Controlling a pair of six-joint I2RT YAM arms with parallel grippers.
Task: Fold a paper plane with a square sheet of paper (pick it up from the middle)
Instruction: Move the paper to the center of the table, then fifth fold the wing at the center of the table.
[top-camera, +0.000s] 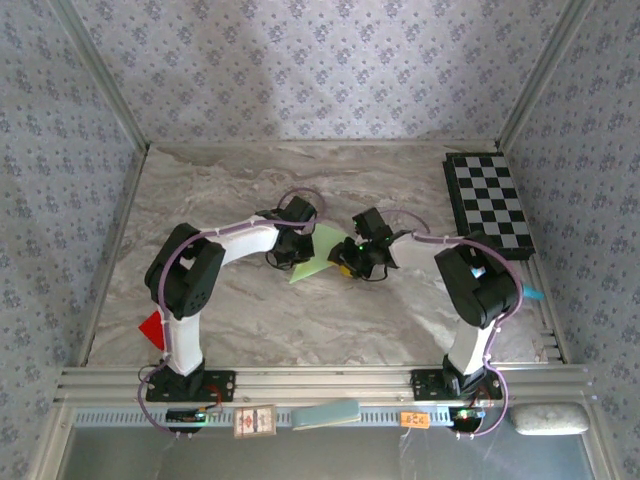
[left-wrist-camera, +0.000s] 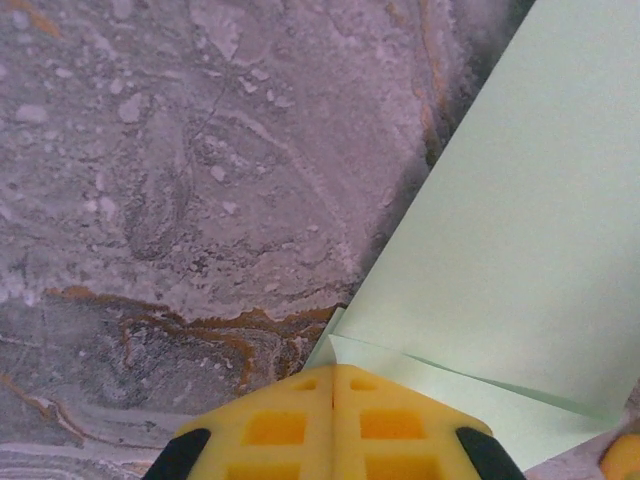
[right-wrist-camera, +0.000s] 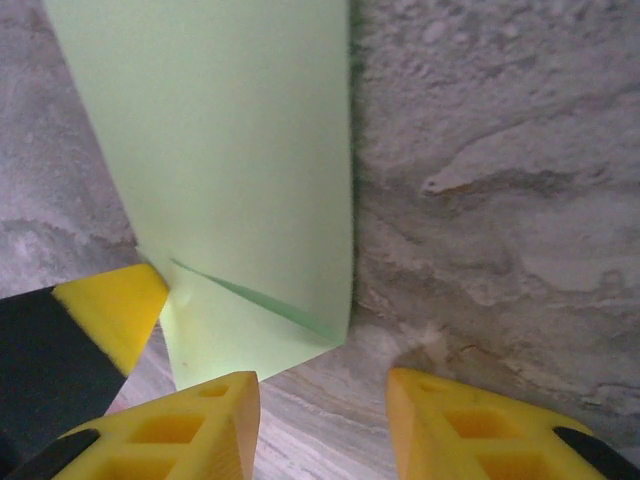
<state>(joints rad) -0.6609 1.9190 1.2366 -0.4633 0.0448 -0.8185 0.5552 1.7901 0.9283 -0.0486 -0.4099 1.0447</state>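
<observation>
While L fingers (left-wrist-camera: 290, 425) sit clenched w/ tips at folded corner of paper plane (left-wrist-camera: 520, 220), R fingers (right-wrist-camera: 205, 425) stand parted, empty, plane just ahead of one, on surface (left-wrist-camera: 150, 200).

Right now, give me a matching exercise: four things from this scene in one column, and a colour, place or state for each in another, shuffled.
1 paper plane
2 checkerboard
3 left gripper
4 right gripper

a open
b far right side
c pale green
d shut on the plane's corner

Pairs: 1-c, 2-b, 3-d, 4-a
</observation>
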